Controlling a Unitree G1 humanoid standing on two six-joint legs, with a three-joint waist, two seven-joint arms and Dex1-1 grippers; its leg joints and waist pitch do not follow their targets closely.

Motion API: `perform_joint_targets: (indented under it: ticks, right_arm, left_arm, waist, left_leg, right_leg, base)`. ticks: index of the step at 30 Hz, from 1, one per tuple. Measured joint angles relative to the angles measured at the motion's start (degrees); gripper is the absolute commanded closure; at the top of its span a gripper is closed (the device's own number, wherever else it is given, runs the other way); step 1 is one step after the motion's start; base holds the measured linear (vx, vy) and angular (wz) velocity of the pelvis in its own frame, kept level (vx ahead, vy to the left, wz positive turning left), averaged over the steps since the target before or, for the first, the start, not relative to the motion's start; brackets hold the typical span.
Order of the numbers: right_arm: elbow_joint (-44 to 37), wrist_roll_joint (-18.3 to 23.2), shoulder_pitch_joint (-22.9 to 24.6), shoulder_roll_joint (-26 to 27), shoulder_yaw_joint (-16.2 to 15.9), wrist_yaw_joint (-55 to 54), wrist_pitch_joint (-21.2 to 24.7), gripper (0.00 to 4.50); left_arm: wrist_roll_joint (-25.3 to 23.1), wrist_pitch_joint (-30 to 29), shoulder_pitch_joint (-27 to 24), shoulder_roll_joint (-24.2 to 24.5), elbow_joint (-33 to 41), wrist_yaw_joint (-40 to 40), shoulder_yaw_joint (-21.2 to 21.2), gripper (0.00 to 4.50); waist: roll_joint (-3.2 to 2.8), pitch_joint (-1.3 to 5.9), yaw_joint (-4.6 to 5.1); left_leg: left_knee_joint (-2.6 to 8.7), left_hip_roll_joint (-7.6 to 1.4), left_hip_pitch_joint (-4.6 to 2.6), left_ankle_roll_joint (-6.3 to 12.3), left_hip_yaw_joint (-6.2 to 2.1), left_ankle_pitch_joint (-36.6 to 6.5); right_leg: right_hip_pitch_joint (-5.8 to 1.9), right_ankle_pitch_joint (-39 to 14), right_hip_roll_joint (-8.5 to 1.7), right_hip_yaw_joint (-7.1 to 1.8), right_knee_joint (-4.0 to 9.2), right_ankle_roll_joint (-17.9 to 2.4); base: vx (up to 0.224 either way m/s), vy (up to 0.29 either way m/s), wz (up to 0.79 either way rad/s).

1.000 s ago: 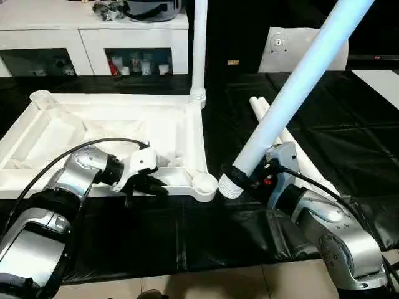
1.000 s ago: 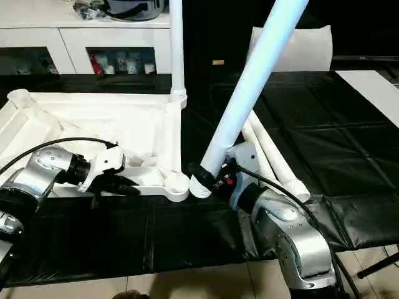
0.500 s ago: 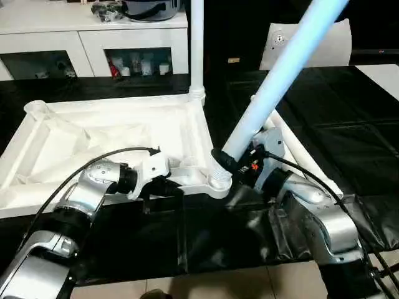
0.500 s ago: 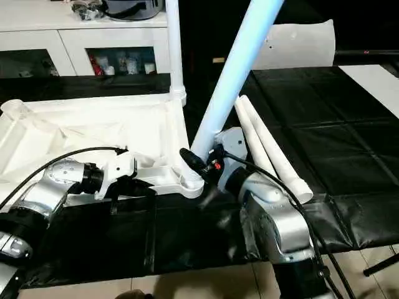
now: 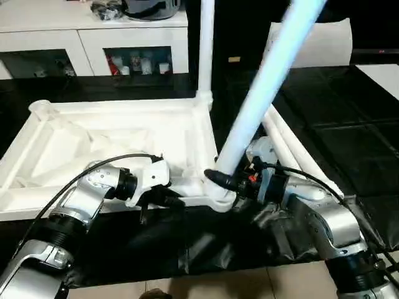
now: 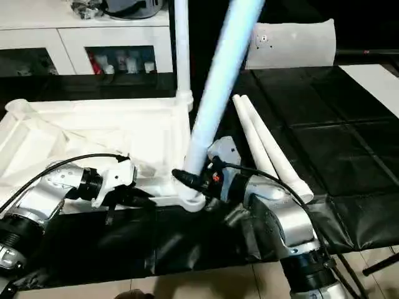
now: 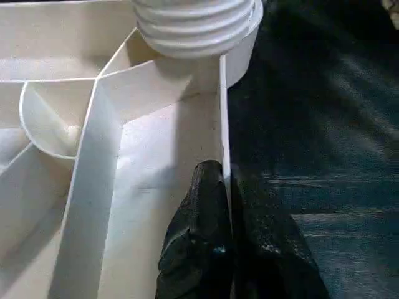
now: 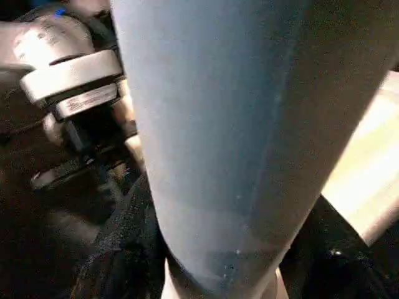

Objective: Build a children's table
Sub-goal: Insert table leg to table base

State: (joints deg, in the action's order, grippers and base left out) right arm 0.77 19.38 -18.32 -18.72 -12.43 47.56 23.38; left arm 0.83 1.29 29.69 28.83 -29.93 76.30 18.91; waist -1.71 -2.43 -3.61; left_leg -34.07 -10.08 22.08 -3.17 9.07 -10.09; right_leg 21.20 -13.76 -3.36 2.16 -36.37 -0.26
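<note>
The black mat [image 5: 349, 131] covers the work surface across the middle and right of the head views. On it, at centre left, lies the table top [image 5: 112, 146], underside up, its moulded ribs and corner sockets facing the camera. Along the upper edge stands the white cabinet [image 5: 93, 37] with glass doors.

One leg [image 5: 204, 43] stands upright in the top's far right corner socket, upper centre of the frame. A second leg [image 5: 265, 93] leans from the upper right down to the near right corner socket [image 5: 219, 198], its ribbed end resting in or at the socket mouth; whether it is fully seated cannot be told. Two spare legs [image 6: 265, 146] lie side by side on the mat, right of centre, just beside my right arm.

My right gripper [image 5: 225, 182], at lower centre, clasps the leaning leg just above its ribbed end, black fingers wrapped round it. My left gripper [image 5: 167, 200], lower left of centre, is closed on the top's near rim; in the left wrist view its fingers [image 7: 199, 249] pinch the thin wall [image 7: 223, 124] between them, with the ribbed leg end [image 7: 193, 25] beyond.
</note>
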Motion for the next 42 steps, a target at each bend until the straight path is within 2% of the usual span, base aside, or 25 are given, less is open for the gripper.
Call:
perform_joint_targets:
  ticks: [7, 15, 27, 42]
  right_arm:
    - [0.28, -0.86, -1.40, -2.97, -1.24, 3.97, 0.48, 2.62]
    - [-0.77, 0.04, -1.51, -5.81, -0.94, 6.07, 2.44, 2.62]
    - [2.85, -1.03, -3.02, -4.18, -1.24, 6.11, -0.01, 2.62]
    - [3.94, -1.67, -4.16, -5.21, -2.01, 8.51, 0.61, 2.62]
  left_arm:
    - [-0.61, 0.47, 1.56, -0.07, -1.58, 0.90, 1.14, 4.50]
    - [-0.69, 1.41, 2.55, -0.24, -3.57, 1.55, 1.30, 4.50]
    - [-0.58, 1.69, 3.16, -0.13, -4.42, 2.32, 1.42, 4.50]
    - [-1.04, 2.62, 3.98, -0.16, -5.86, 2.47, 1.74, 4.50]
  waist:
    - [0.38, 0.04, -0.18]
    - [0.40, 0.06, -0.23]
    - [0.39, 0.06, -0.13]
    - [0.39, 0.06, -0.16]
  left_leg:
    - [-0.02, -0.02, -0.06, 0.01, 0.02, 0.01]
    - [-0.03, -0.05, -0.11, 0.02, 0.02, 0.02]
    - [-0.03, -0.06, -0.13, 0.02, 0.02, 0.02]
    - [-0.03, -0.08, -0.18, 0.02, 0.02, 0.02]
  right_leg:
    - [-0.12, 0.00, -0.02, 0.04, 0.02, 0.00]
    - [-0.17, 0.00, -0.03, 0.09, 0.00, 0.00]
    - [-0.19, 0.00, -0.03, 0.10, 0.00, -0.01]
    - [-0.24, 0.02, -0.03, 0.12, -0.01, -0.04]
  base:
    - [0.000, 0.000, 0.00]
    - [0.000, 0.000, 0.00]
    - [0.000, 0.000, 0.00]
    - [0.000, 0.000, 0.00]
